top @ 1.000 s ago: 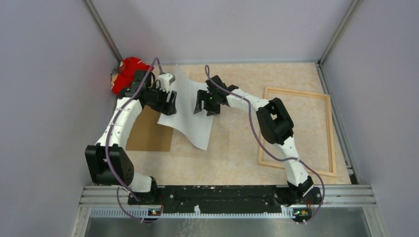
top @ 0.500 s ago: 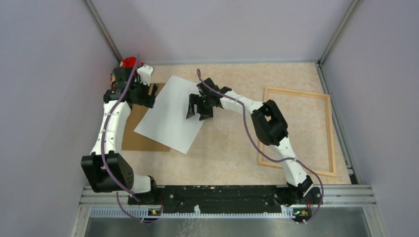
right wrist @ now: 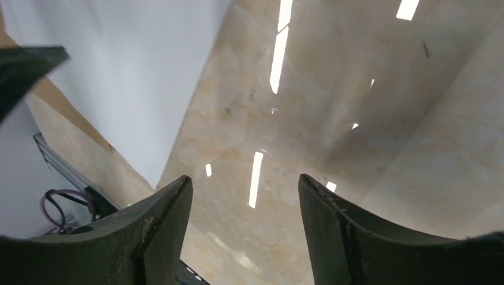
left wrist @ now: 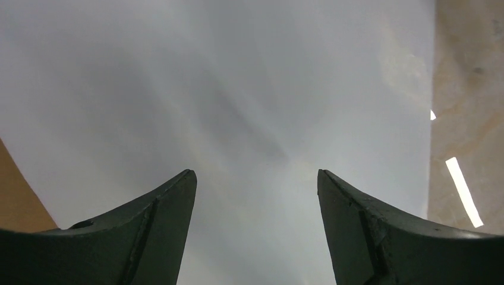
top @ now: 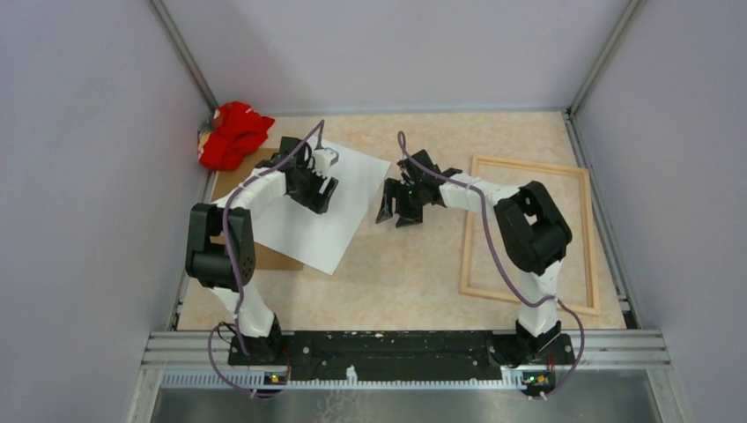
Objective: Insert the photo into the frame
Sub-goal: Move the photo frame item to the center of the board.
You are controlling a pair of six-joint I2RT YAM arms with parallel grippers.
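The photo [top: 321, 225] lies flat, whitish back up, left of centre, partly over the brown backing board [top: 231, 179]. It fills the left wrist view [left wrist: 238, 89] and shows at the upper left of the right wrist view [right wrist: 119, 71]. The light wood frame [top: 528, 169] lies flat at the right. My left gripper [top: 319, 196] is open and empty just above the photo's middle; its fingers [left wrist: 160, 225] frame bare paper. My right gripper [top: 398, 210] is open and empty over the bare table just right of the photo's right edge.
A red cloth [top: 231, 134] sits bunched in the far left corner. The brown backing board also shows as a sliver in the left wrist view [left wrist: 15, 196]. Grey walls close in the table on three sides; a metal rail [top: 396, 344] runs along the near edge.
The photo, lifted and curled a second ago, now lies flat. Both grippers have let go of it; the left arm swung from the far left corner onto the photo, the right moved off rightward.
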